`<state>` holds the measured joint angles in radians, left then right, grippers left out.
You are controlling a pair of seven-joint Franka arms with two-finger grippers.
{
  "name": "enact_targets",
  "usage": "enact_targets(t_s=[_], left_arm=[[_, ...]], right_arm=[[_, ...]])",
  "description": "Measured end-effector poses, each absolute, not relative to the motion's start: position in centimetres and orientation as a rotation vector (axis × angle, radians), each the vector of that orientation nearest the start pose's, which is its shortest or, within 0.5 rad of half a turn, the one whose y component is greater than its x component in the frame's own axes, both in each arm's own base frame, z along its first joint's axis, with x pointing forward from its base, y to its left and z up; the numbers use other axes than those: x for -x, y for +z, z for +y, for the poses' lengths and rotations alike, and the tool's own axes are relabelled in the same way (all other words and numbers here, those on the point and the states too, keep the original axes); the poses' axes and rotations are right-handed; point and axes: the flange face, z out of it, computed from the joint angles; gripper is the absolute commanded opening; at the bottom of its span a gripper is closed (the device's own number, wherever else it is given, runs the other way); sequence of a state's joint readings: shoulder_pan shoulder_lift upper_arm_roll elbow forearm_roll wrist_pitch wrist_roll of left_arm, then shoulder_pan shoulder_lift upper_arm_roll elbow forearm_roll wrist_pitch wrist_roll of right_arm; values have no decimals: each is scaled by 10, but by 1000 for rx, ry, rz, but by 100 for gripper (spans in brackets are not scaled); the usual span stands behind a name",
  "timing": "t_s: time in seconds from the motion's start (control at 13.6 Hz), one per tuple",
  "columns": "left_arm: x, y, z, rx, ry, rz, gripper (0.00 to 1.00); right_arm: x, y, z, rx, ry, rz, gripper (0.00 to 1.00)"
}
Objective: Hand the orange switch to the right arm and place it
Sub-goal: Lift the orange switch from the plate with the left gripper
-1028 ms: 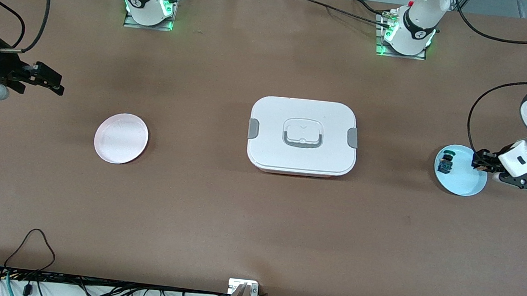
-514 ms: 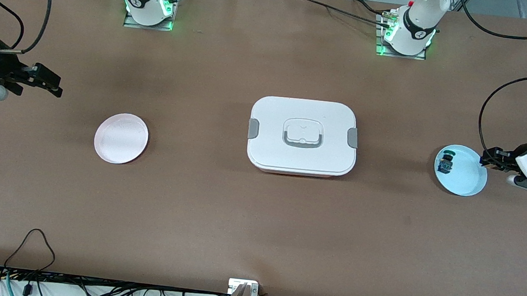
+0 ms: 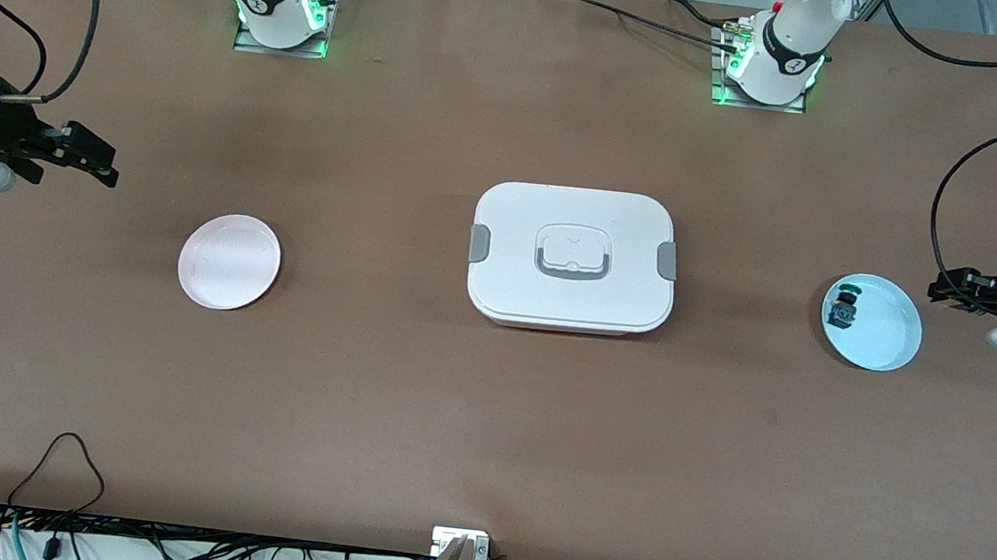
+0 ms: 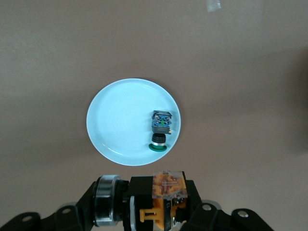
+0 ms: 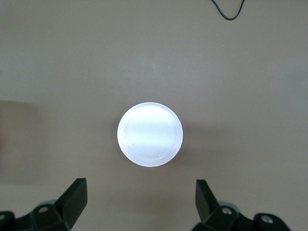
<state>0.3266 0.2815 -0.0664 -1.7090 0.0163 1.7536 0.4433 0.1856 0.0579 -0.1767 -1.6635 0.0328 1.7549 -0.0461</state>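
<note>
Fingers of the left gripper (image 4: 161, 204) are clamped on the orange switch (image 4: 166, 190), holding it in the air over the bare surface (image 3: 484, 425) just beside the blue plate (image 3: 890, 341), at the left arm's end. Fingers of the right gripper (image 5: 139, 197) stand wide apart and hold nothing, waiting above the pink plate (image 3: 229, 260) at the right arm's end. The switch looks small, stiff and light, with smooth plastic faces that could slip or twist in a narrow pinch. For the handover, the right gripper would best take the part that juts clear of the left fingers, across its flat sides. Its long axis seems to lie crosswise between the fingers, orange block at one end, though its exact heading is hard to tell. A green-blue switch (image 3: 844, 306) lies in the blue plate, and a white lidded box (image 3: 572, 257) sits mid-surface.
</note>
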Motion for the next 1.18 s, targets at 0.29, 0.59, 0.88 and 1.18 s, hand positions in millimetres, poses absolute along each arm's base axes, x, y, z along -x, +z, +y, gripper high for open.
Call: enact_targets(t_s=[0.29,0.59,0.88,1.18], left_arm=[[-590,412,153,3266,344,462,0],[-588,420,137,3355,318,621,0],[-586,430,116,3476,215,867,0],[-588,435,89,3601,101,1084,0]], right_arm=[[-584,564,10,3119,-55,-77,100],[-584,564,10,3119,-55,-75,100],[-584,564,9,3119,-55,-74,100],[-584,564,9,3120,-55,-74,100]])
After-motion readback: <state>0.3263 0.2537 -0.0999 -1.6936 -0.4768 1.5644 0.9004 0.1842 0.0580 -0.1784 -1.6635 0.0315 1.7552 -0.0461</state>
